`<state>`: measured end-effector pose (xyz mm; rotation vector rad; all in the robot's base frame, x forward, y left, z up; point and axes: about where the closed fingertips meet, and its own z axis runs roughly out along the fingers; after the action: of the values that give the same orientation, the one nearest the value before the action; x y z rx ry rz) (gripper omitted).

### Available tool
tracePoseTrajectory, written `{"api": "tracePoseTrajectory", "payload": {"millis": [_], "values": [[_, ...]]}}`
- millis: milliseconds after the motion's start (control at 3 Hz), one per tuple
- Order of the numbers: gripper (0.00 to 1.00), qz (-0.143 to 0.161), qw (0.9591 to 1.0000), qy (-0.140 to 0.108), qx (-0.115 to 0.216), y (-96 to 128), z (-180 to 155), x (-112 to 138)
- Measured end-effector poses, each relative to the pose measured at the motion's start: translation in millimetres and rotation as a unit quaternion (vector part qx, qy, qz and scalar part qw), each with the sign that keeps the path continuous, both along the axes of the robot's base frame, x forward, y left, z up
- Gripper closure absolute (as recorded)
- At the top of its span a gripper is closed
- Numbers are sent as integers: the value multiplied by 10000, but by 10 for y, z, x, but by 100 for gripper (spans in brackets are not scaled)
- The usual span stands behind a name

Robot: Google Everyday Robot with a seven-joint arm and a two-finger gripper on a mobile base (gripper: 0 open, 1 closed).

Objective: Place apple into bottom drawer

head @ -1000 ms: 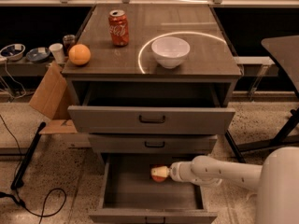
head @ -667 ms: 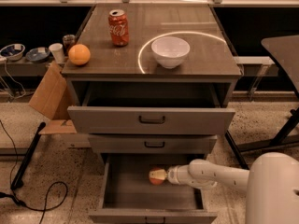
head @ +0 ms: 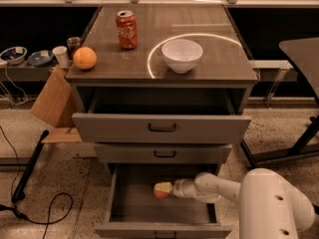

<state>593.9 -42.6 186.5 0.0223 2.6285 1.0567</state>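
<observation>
The bottom drawer point(head: 124, 203) is pulled open below the two upper drawers, and its deep grey inside shows. My gripper point(head: 168, 188) reaches in from the right, low inside the drawer, and is shut on the apple point(head: 160, 190), a small red-pink fruit. The apple is near the middle of the drawer, close to its floor; I cannot tell whether it touches the floor. My white arm point(head: 224, 188) stretches from the lower right over the drawer's right wall.
The top drawer point(head: 162, 127) is pulled out and overhangs the bottom one; the middle drawer point(head: 163, 153) is nearly shut. On the cabinet top stand an orange point(head: 84, 58), a soda can point(head: 126, 30) and a white bowl point(head: 182, 55). Cardboard point(head: 54, 103) and cables lie at left.
My gripper has carried the apple a little leftward and lower, deeper into the bottom drawer. The camera view has not shifted.
</observation>
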Motion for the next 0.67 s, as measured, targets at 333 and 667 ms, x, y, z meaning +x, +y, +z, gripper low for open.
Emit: {"api": "tracePoseTrajectory", "payload": {"millis": [333, 667], "values": [[100, -36, 9997, 156, 165, 99, -137, 121], [81, -60, 9993, 230, 277, 137, -202, 193]]}}
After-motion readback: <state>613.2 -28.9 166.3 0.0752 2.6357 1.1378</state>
